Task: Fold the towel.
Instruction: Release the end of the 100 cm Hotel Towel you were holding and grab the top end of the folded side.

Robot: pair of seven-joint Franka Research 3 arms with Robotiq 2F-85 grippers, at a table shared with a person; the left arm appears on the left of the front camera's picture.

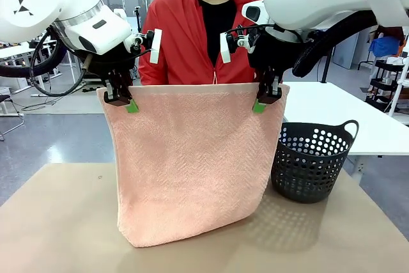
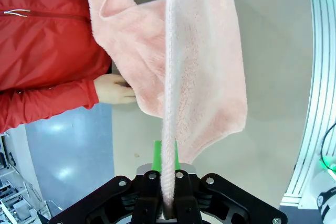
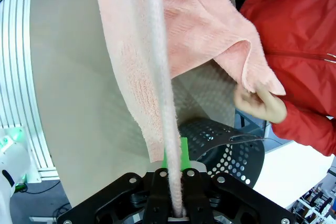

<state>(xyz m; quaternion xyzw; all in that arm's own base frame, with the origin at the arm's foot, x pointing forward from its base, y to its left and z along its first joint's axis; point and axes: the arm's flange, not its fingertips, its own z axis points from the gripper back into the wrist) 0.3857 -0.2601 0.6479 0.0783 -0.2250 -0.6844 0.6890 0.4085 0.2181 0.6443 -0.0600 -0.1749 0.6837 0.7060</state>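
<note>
We hold the towel (image 1: 192, 171) up like a curtain between ourselves and the person (image 1: 185, 36) at the far side. Our left hand (image 1: 121, 99) is pressed together on the top left corner and our right hand (image 1: 265, 99) on the top right corner, each pinching the upper edge between its green pads. That edge runs nearly level and fairly taut between them. The lower end hangs clear of the table (image 1: 57, 222). The basket (image 1: 313, 164) stands on the table just right of the towel.

The wrist views show a second layer falling away on the far side, where a person's hand (image 2: 113, 88) grips one corner. The other far corner looks held too. We judge the towel is doubled, with the near edge ours and the far edge theirs.

The cloth is thick terry, soft, light and limp. It has no stiffness of its own, so it will sag wherever it is unsupported. It looks neither slippery nor fragile, and the loops should give the pads good purchase. Corners and edges are the places to take hold, as now, since a grip in mid-panel would only bunch it. Our two hands should move together, or the top edge will skew.
</note>
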